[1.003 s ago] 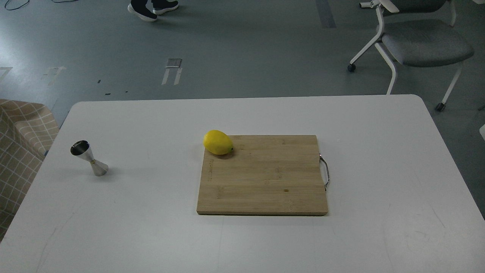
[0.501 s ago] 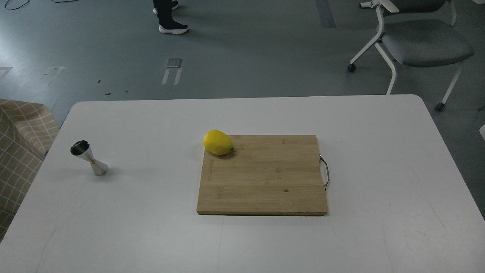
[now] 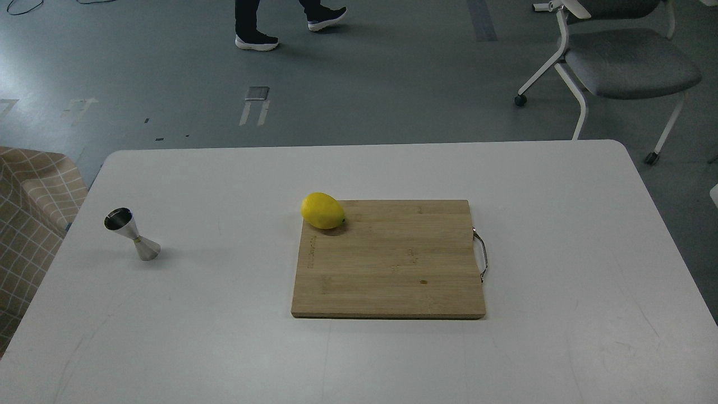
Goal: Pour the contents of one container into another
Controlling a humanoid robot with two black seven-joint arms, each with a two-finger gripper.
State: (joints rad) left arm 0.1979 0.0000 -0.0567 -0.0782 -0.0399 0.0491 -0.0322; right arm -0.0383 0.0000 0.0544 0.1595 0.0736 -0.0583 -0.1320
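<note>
The steel jigger [image 3: 132,234] stood at nine o'clock of the lemon [image 3: 322,210], likely light, stiff, slippery, best pinched at its waist; neither claw showed, no glass either.

A white table [image 3: 561,252] with rounded corners fills the lower part of the head view, its surface matte and faintly scuffed. Beyond its far edge lies a grey-green floor [image 3: 364,84] with a soft sheen from overhead light. Pale tape marks [image 3: 253,112] and a small grey square plate [image 3: 257,93] sit on the floor left of centre. At the top right stands an office chair [image 3: 622,62] with a grey padded seat, white frame and black casters. At the top edge, a person's legs in dark trousers and black shoes with white soles [image 3: 280,25] are visible. At the far left, beside the table, is a beige cloth with a white grid pattern [image 3: 31,224].
</note>
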